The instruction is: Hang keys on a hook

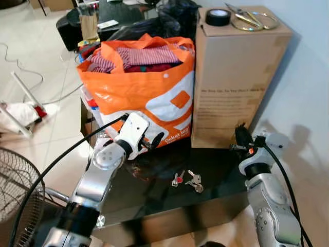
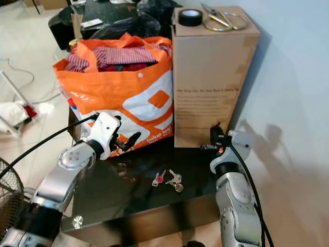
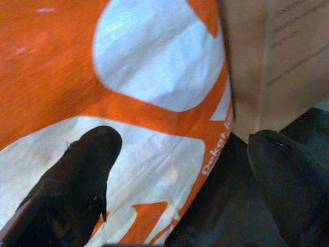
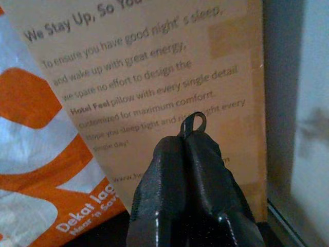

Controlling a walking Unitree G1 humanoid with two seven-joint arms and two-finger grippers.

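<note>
A small bunch of keys (image 1: 188,179), one with a red head, lies on the black glass table (image 1: 216,180) between my two arms. My left gripper (image 1: 154,139) hovers left of the keys, close to the orange bag. Its fingers (image 3: 77,185) are spread open with nothing between them. On the other side of the keys, my right gripper (image 1: 240,135) points forward, nearly level, before the cardboard box. In the right wrist view its fingers (image 4: 175,175) are pressed shut, and a small black loop (image 4: 194,122) sticks out from their tips.
An orange and white bag (image 1: 139,87) full of clothes stands behind the keys. Beside it is a tall cardboard box (image 1: 234,77) with a tape roll (image 1: 218,16) and scissors (image 1: 247,18) on top. A fan (image 1: 18,195) is at the lower left, a white wall (image 1: 308,77) on the right.
</note>
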